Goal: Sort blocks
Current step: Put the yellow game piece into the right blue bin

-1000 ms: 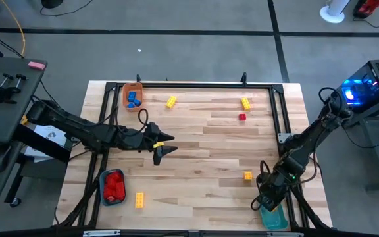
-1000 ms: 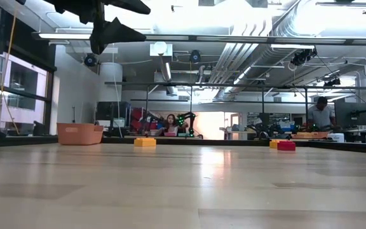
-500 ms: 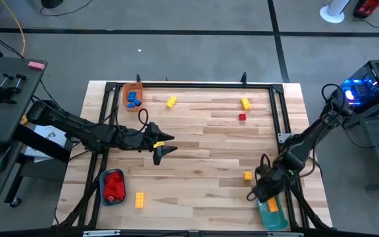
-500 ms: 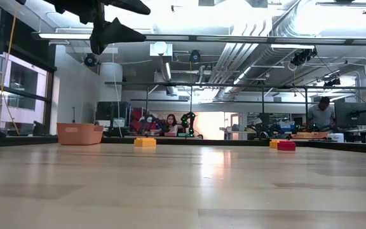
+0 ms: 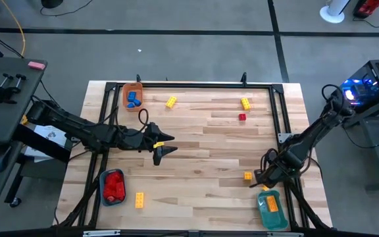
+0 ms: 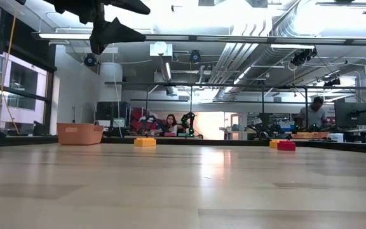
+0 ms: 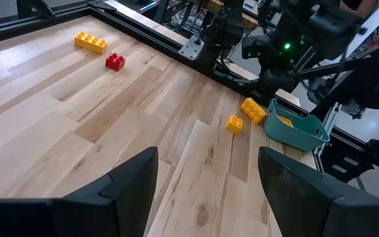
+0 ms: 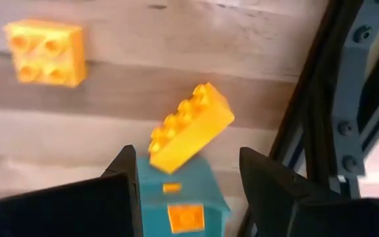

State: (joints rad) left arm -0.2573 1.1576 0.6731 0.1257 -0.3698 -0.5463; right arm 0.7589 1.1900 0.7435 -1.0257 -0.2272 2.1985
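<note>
While the teal tray hides part of its brick, right gripper gapes empty; left gripper wide, mid-counter.

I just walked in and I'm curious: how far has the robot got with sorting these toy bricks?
Done: blue plastic bricks lie in the orange tray, red bricks in the blue tray, and a yellow piece in the teal tray.
In hand: nothing; the open right gripper is empty, and a long yellow brick leans at that tray's edge.
Left: five loose yellow bricks and one loose red brick. The left gripper hovers open mid-table.
</note>
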